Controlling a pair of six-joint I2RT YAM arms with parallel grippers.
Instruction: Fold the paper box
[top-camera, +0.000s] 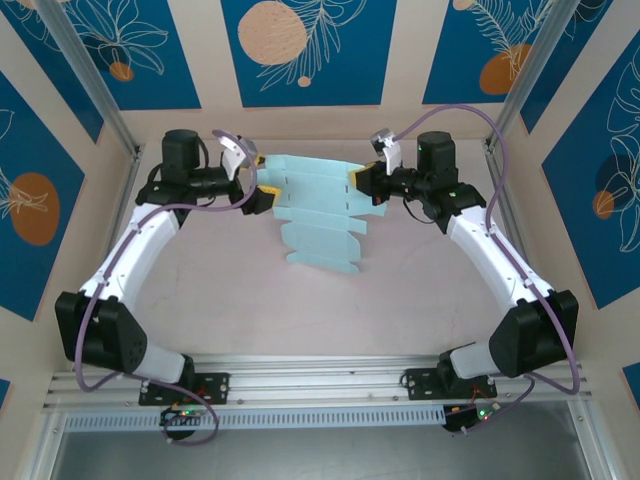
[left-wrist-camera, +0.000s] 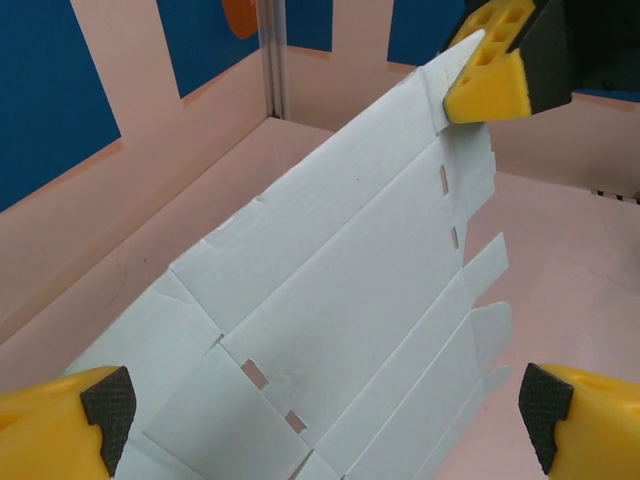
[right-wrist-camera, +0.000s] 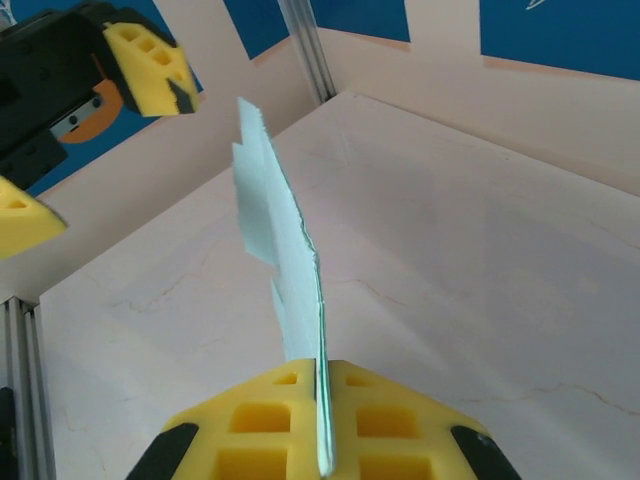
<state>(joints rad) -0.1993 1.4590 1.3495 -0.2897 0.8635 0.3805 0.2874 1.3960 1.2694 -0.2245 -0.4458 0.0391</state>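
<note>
Stock as I read it from the remote station: one paper box (top-camera: 320, 212), two grippers, one bench (top-camera: 200, 300).

Paper box, count one. It is an unfolded flat sheet, pale blue from above and nearly white in the left wrist view. I count several long parallel creases, four small slots cut along them, and rounded tabs stepping down one side. It is held up over the far middle of the bench, tilted, with its tabbed edge hanging toward the near side. I cannot tell whether that edge touches the surface. From the right wrist camera it appears edge-on, a thin, slightly wavy line.

Right gripper (top-camera: 358, 184), count one. Its yellow fingers (right-wrist-camera: 250, 430) are pressed together on the sheet's right end, with the card running between the pads.

Left gripper (top-camera: 260, 182), count one. Its fingers (left-wrist-camera: 70, 420) are spread wide, with the sheet's left end lying near them, ungripped.
</note>
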